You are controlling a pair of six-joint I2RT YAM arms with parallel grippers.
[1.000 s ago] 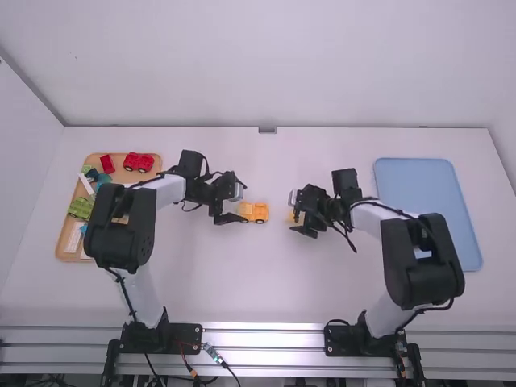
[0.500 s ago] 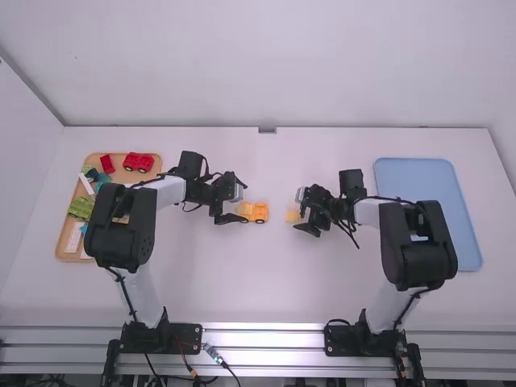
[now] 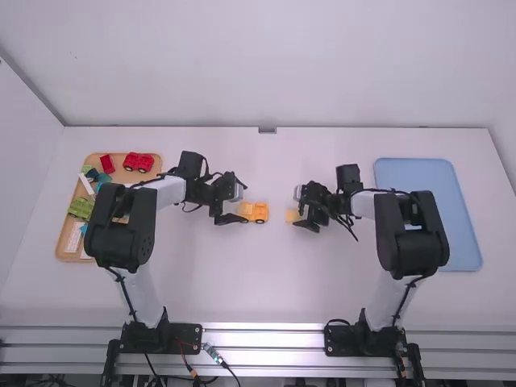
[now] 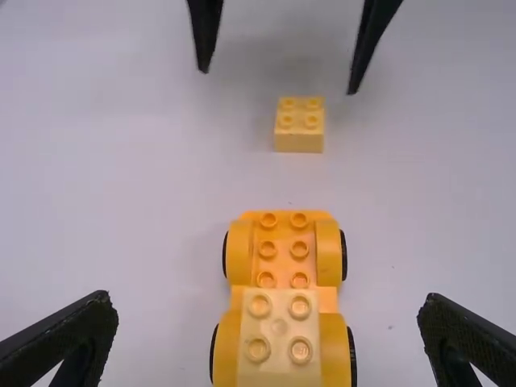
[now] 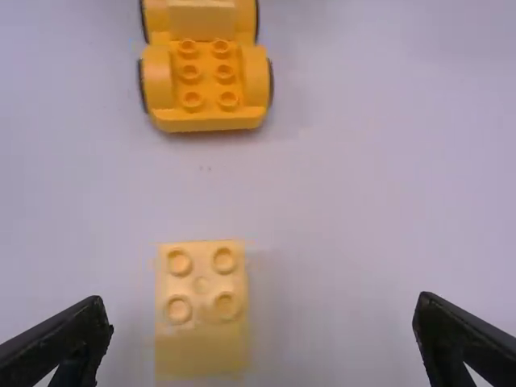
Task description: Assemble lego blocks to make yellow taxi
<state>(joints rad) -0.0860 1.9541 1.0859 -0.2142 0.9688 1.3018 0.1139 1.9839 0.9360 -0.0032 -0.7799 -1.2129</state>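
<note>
My left gripper (image 3: 239, 205) is at the left end of an orange wheeled car base (image 3: 256, 212), its fingers apart. In the left wrist view the left gripper (image 4: 268, 339) stands open around the car base (image 4: 295, 251), whose near end carries a light yellow block (image 4: 279, 329). A loose light yellow 2x2 brick (image 4: 299, 129) sits on the table beyond it. In the high view my right gripper (image 3: 299, 209) is by that loose brick (image 3: 292, 215). The right wrist view shows the right gripper (image 5: 264, 339) open, the loose brick (image 5: 201, 306) between its fingers, nearer one side, untouched.
A wooden tray (image 3: 63, 242) at the left holds a red car (image 3: 138, 162), green blocks (image 3: 81, 208) and other pieces. A blue tray (image 3: 427, 201) lies at the right, partly behind the right arm.
My right gripper has moved slightly right and then a little back left, and the right arm's elbow has swung left. The left arm has kept still.
</note>
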